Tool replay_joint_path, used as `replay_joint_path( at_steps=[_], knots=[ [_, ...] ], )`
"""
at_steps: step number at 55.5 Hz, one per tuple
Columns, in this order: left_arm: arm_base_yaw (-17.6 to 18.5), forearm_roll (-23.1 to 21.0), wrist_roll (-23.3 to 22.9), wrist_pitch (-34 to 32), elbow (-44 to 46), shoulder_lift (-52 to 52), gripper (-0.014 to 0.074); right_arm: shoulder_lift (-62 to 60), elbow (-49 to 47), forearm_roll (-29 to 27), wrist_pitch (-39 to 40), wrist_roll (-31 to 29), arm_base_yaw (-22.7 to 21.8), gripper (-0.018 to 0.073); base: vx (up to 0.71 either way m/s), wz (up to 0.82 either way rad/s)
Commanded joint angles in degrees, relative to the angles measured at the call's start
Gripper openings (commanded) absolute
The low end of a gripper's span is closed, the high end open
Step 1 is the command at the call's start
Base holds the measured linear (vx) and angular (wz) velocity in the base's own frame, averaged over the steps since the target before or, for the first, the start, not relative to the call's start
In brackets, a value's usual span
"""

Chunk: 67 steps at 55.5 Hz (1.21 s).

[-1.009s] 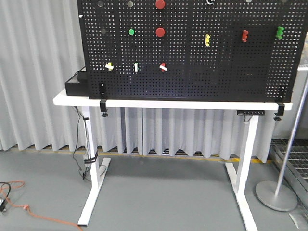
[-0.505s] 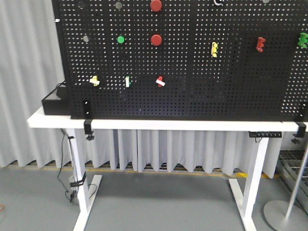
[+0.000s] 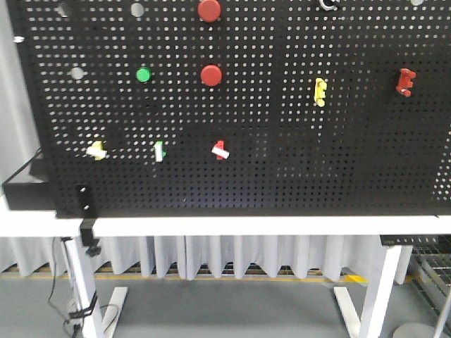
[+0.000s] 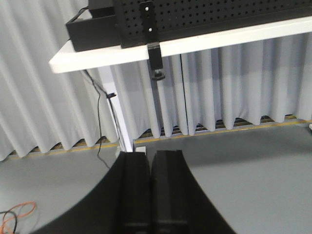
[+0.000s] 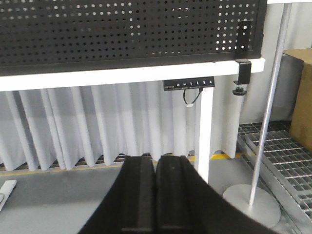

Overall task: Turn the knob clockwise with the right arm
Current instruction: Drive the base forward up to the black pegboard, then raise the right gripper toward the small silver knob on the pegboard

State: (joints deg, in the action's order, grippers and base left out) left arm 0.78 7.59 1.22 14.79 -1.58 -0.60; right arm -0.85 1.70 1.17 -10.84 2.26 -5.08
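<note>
1. The front view shows the face of the black pegboard standing on the white desk. A black box sits at the 8 o'clock edge of this view.
2. A yellow clip, a green-and-white clip and a red-and-white clip run in a row across the left half. The green button is at 1 o'clock of the yellow clip.
3. Two red buttons sit one above the other, the upper at 12 o'clock of the lower.
4. The knob is at the frame's top edge, near 1 o'clock. Only its lower silver rim shows, at 12 o'clock of a yellow handle. A red handle is at 2 o'clock.
5. Only the left wrist view shows the left tool, its fingers pressed together on nothing. An orange cable lies at 8 o'clock and a desk clamp hangs at 12 o'clock.
6. Only the right wrist view shows the right tool, closed and empty, low beneath the desk and well apart from the knob. At 1 o'clock is a control strip, its markings too small to read. At 3 o'clock are a steel pole and a cardboard box.
</note>
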Motion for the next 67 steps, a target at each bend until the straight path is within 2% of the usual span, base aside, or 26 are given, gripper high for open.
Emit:
replay_joint_path(
  at_steps=[1, 37, 67],
  knots=[
    [0.17, -0.47, -0.08, -4.68, -1.54, -0.93, -0.0006, -0.31, 0.77, 0.47, 4.66, 0.11, -0.21, -0.0008, 0.35, -0.08],
    [0.17, -0.47, -0.08, -4.68, -1.54, -0.93, -0.0006, -0.31, 0.77, 0.47, 4.66, 0.11, -0.21, -0.0008, 0.29, -0.03],
    [0.17, -0.47, -0.08, -4.68, -1.54, -0.93, -0.0006, -0.31, 0.77, 0.47, 4.66, 0.11, -0.21, -0.0008, 0.14, 0.03]
  ],
)
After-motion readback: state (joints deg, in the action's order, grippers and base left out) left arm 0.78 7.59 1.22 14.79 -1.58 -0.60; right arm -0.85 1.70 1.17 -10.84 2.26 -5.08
